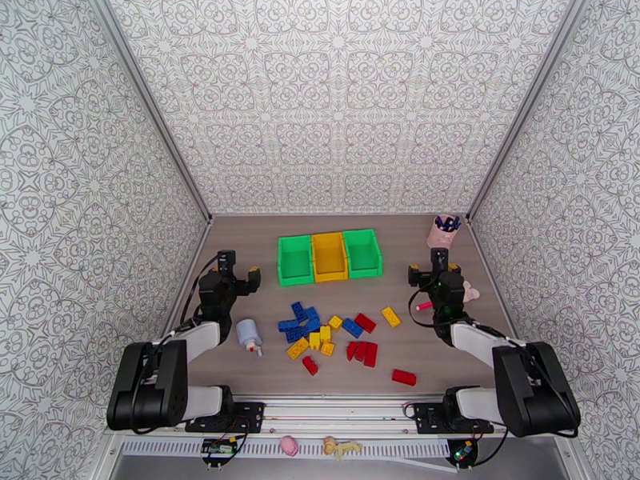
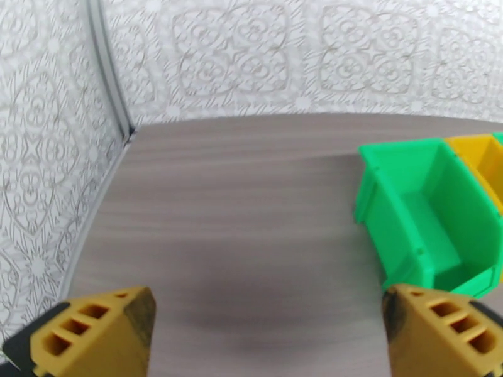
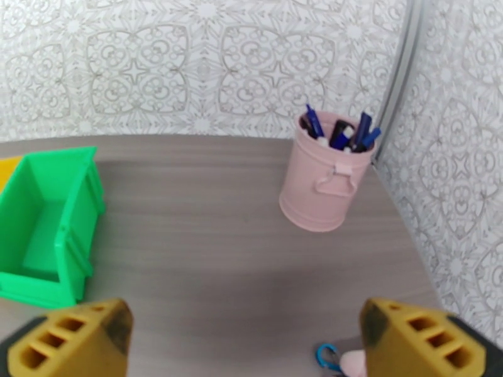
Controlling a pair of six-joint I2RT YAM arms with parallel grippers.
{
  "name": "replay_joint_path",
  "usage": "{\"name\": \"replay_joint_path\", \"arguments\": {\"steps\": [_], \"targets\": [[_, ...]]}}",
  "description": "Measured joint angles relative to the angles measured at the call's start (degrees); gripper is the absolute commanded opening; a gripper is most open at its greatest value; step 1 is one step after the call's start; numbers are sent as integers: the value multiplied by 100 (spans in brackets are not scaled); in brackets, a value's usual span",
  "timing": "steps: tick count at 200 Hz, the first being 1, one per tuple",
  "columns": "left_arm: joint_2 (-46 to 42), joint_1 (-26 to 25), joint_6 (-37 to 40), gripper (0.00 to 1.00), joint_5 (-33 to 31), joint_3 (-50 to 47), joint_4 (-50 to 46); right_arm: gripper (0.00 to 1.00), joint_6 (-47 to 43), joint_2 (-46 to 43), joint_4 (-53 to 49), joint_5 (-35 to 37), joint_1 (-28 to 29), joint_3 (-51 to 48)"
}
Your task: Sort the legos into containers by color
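Note:
Several legos lie loose mid-table: a blue cluster (image 1: 300, 318), yellow ones (image 1: 320, 339), red ones (image 1: 364, 350), and a lone red brick (image 1: 404, 377) nearer the front. The containers stand in a row behind them: green bin (image 1: 294, 260), yellow bin (image 1: 330, 256), green bin (image 1: 362, 252). My left gripper (image 1: 240, 267) hovers open left of the bins, with nothing between its fingers; its wrist view has the gripper (image 2: 267, 325) facing bare table beside the left green bin (image 2: 427, 221). My right gripper (image 1: 434, 267) is open and empty right of the bins; its wrist view has the gripper (image 3: 245, 337) near the right green bin (image 3: 50, 221).
A white-blue bottle (image 1: 248, 334) lies by the left arm. A pink pen cup (image 1: 445, 230) (image 3: 324, 177) stands at the back right corner. A pink toy figure (image 1: 470, 294) lies beside the right gripper. Patterned walls close in the table's left, back and right.

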Motion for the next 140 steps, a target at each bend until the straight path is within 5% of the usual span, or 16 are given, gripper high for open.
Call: {"name": "replay_joint_path", "arguments": {"steps": [74, 140], "targets": [[-1187, -2238, 490, 100, 192, 876, -1696, 100, 286, -531, -2734, 229, 754, 1283], [-879, -3595, 540, 100, 1158, 1106, -1978, 100, 1285, -540, -4671, 59, 1504, 1554]]}}
